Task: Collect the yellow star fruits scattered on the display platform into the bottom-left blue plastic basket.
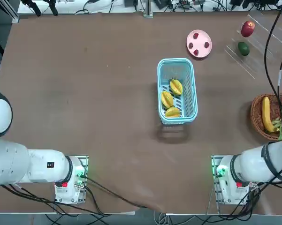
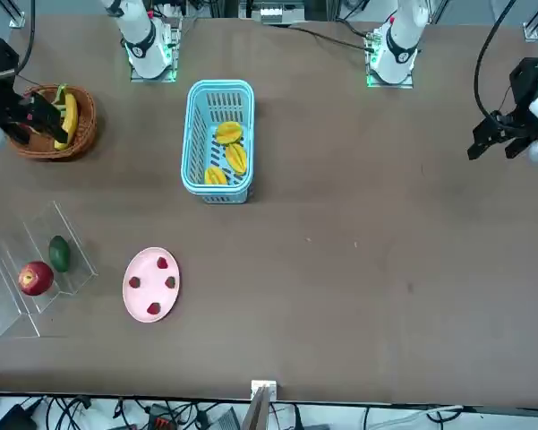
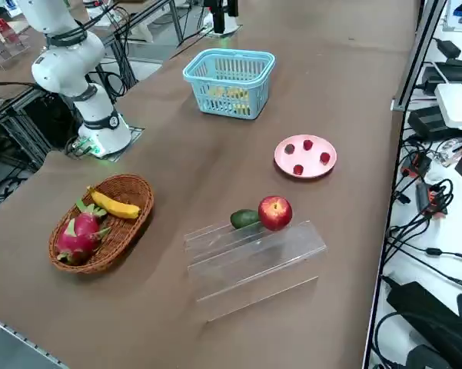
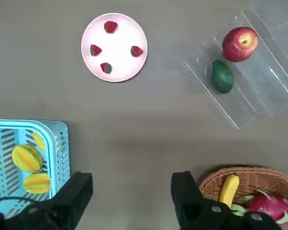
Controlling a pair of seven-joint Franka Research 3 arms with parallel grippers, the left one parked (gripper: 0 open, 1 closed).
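Yellow star fruits (image 1: 172, 99) in blue plastic basket (image 1: 188, 75)

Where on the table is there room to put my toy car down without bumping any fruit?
Lots of bare table lies on the blue plastic basket's side away from the pink plate. Another free patch sits between that basket and the wicker basket. It's crowded around the plate, the display platform and the wicker basket. The open right gripper hangs over bare table.
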